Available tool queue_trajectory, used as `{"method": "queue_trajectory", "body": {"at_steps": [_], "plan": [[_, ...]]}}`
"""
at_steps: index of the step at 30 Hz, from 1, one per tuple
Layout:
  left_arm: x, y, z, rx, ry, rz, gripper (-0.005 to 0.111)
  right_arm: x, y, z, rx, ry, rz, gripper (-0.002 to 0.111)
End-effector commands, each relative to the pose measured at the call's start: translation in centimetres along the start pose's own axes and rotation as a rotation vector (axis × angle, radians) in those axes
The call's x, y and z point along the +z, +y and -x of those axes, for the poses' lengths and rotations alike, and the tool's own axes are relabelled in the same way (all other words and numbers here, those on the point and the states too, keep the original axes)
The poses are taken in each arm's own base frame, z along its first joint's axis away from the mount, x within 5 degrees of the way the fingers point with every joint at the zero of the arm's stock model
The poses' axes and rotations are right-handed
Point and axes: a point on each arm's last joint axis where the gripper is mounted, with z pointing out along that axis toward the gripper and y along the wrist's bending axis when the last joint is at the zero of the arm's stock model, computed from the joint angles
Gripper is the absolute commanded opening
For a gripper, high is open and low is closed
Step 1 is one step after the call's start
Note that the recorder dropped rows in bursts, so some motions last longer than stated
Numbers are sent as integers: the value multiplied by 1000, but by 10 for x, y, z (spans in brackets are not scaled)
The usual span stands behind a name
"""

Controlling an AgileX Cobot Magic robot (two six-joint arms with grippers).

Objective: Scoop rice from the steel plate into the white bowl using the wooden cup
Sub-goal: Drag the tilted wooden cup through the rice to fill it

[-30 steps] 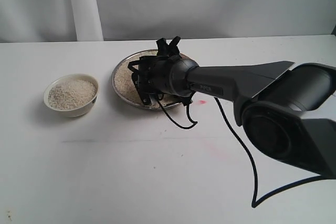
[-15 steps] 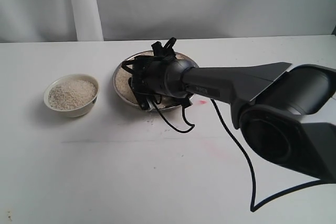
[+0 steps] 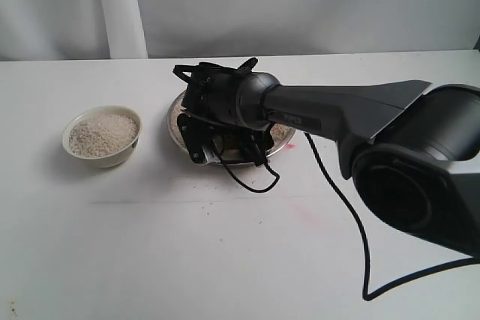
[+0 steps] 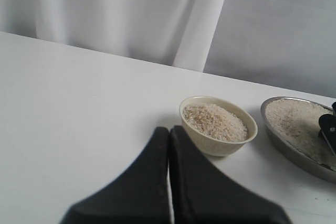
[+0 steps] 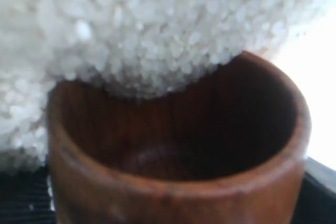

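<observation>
Exterior view. Found the right hand (image 3: 225, 148) low over the steel plate (image 3: 282, 137), hiding most of it; could not make out from here what the hand carried. Noted rice (image 3: 177, 112) on the uncovered left part of the steel plate. Placed the white bowl (image 3: 105, 157) to the left of the steel plate, apart from it, on the counter (image 3: 150, 245), and already filled with grains nearly up to its rim.

Left wrist view. Saw the left hand (image 4: 169, 132) with both fingers pressed together and nothing between them, well apart from the steel plate (image 4: 283, 145), short of the white bowl (image 4: 210, 142). Took no part in the scooping, as far as could be judged.

Right wrist view. Saw the wooden cup (image 5: 173, 145) gripped by the right hand, with dark parts of the hand at both sides of it. Mouth of the cup pushed against the heap on the steel plate, grains lying over the far lip, the inside not yet filled.

Judged the task as partly done: much rice in the bowl, much left on the steel plate. Left to do for this scoop: fill the cup, carry it away from the steel plate to the bowl, tip it out.
</observation>
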Motion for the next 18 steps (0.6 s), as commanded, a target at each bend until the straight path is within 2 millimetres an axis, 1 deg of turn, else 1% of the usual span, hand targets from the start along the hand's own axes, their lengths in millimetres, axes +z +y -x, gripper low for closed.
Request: {"method": "queue_trajectory", "body": {"at_steps": [1, 8, 13, 18], "plan": [[0, 0, 0, -6, 0, -6, 0, -1, 9, 12, 39, -93, 76, 0], [0, 0, 0, -6, 0, -6, 0, -2, 5, 18, 77, -162, 34, 0], [0, 0, 0, -6, 0, -6, 0, 1, -1, 17, 194, -205, 1, 0], [0, 0, 0, -6, 0, -6, 0, 8, -1, 10, 309, -247, 63, 0]]}}
